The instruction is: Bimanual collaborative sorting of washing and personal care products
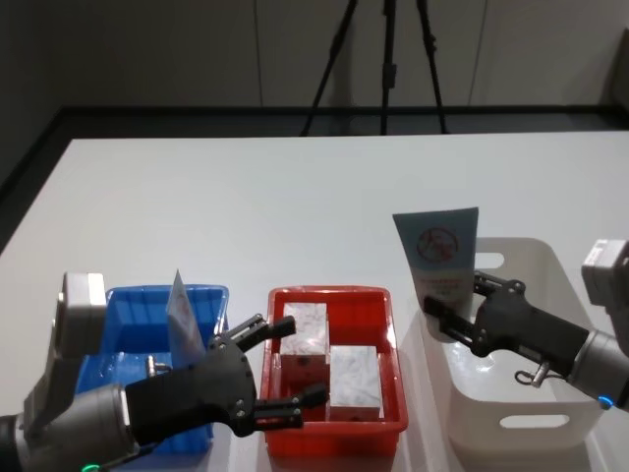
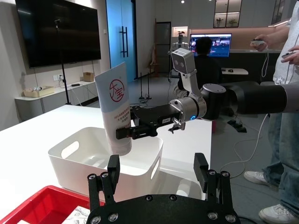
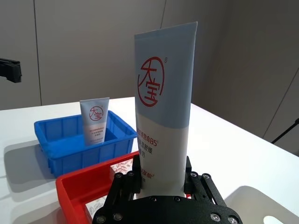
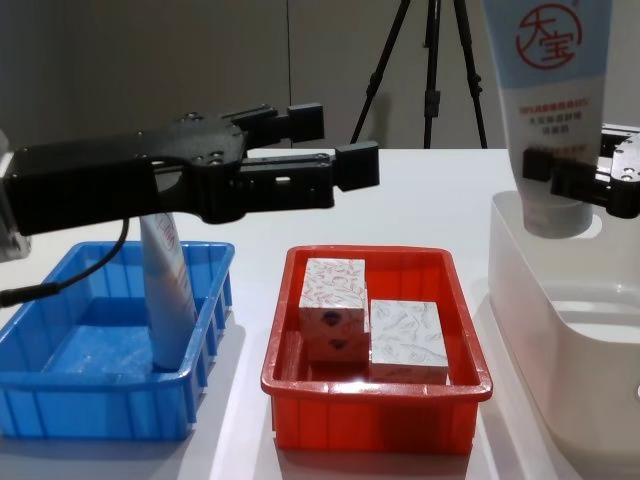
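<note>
The right end effector (image 1: 454, 303) is clamped on the lower body of a pale-blue squeeze tube (image 1: 437, 251), near its cap. It holds the tube upright over the left wall of the white bin (image 1: 550, 258), long axis vertical, crimped end at 12 o'clock and cap at 6, about level with the rim. The left end effector (image 1: 280, 366) hangs open and empty between the blue bin (image 1: 211, 295) and the red bin (image 1: 334, 292), fingers aimed toward 3 o'clock. From it, the held tube lies at about 2 o'clock. A second tube (image 1: 182, 315) stands in the blue bin, but lowering the held tube into the white bin looks likely. Two patterned boxes (image 1: 305, 329) sit in the red bin.
</note>
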